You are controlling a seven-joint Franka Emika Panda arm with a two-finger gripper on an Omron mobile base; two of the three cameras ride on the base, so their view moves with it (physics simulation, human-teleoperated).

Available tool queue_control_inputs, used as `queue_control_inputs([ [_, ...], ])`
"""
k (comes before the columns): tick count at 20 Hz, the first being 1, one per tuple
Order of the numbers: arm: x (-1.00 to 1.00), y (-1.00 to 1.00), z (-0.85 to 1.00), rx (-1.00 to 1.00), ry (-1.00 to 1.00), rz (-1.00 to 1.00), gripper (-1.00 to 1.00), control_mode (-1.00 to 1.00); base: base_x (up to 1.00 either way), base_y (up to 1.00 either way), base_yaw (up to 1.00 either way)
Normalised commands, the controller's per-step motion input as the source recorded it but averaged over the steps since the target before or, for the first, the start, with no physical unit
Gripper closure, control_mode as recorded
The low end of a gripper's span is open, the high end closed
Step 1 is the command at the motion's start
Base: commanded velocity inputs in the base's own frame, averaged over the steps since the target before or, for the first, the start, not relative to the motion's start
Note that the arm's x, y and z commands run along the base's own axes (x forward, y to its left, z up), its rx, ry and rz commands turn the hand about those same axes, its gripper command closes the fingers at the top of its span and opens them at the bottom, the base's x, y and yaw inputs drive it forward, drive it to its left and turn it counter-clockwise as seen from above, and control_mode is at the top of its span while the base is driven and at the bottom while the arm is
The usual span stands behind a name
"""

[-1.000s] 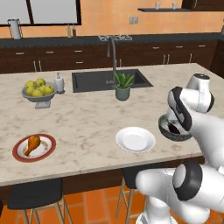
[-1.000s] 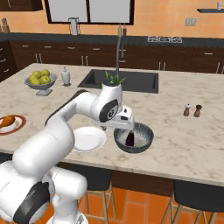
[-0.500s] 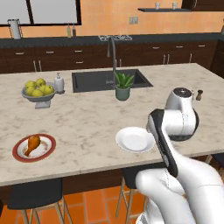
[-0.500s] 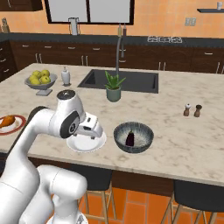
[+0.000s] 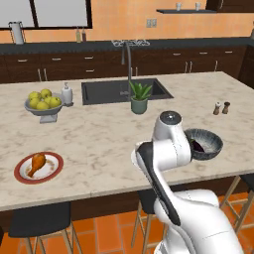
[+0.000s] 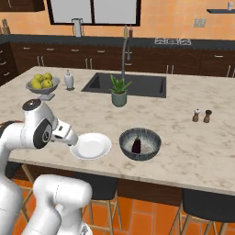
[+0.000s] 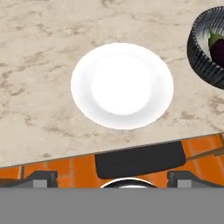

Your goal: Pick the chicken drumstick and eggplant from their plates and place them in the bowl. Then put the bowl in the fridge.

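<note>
Dark purple and glossy, the eggplant (image 6: 137, 145) lay inside the bowl (image 6: 140, 143), a streaked dark grey dish right of centre in the right base view; in the hand view the eggplant (image 7: 217, 46) and the bowl (image 7: 204, 52) sat at the upper right edge of the frame. The orange-brown chicken drumstick (image 5: 36, 164) rested on the red-rimmed plate (image 5: 38, 167) at the lower left of the left base view, well apart from the bowl (image 5: 204, 143). The white plate (image 7: 122, 85) lay bare at the centre of the hand view, on the marble counter (image 7: 39, 52) near its front edge, just beside the bowl.

The gripper (image 7: 110, 177) hung above the counter's front edge, looking down on the white plate (image 6: 91, 146). Its two dark fingertips (image 7: 40, 178) stood at the bottom corners of the hand view, spread as wide as they went, with nothing between them and touching nothing. In the right base view the hand reached in from the left, close to the white plate's left rim.

Farther back on the counter (image 5: 99, 134) stood a potted plant (image 5: 139, 96) by the sink (image 5: 121, 91), a pedestal bowl of yellow-green fruit with a soap bottle (image 5: 66, 93) beside it, and the salt and pepper shakers (image 5: 221, 107) toward the right.
</note>
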Motion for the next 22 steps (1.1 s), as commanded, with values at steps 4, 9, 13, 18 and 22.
queue_control_inputs([
  [4, 0.11, 1.00, 0.08, 0.00, 0.00, 0.01, -1.00, -1.00, 0.00, 0.00, 0.00],
  [9, 0.22, 1.00, 0.06, 0.00, 0.00, 0.05, -1.00, -1.00, 0.00, 0.00, 0.00],
  [13, 0.20, 1.00, 0.02, 0.00, 0.00, 0.15, -1.00, -1.00, 0.00, 0.00, 0.00],
  [18, 0.27, 1.00, 0.05, 0.00, 0.01, 0.15, -1.00, -1.00, 0.00, 0.00, 0.00],
  [22, 0.28, 1.00, 0.00, -0.01, -0.02, 0.12, -1.00, -1.00, 0.00, 0.00, 0.00],
])
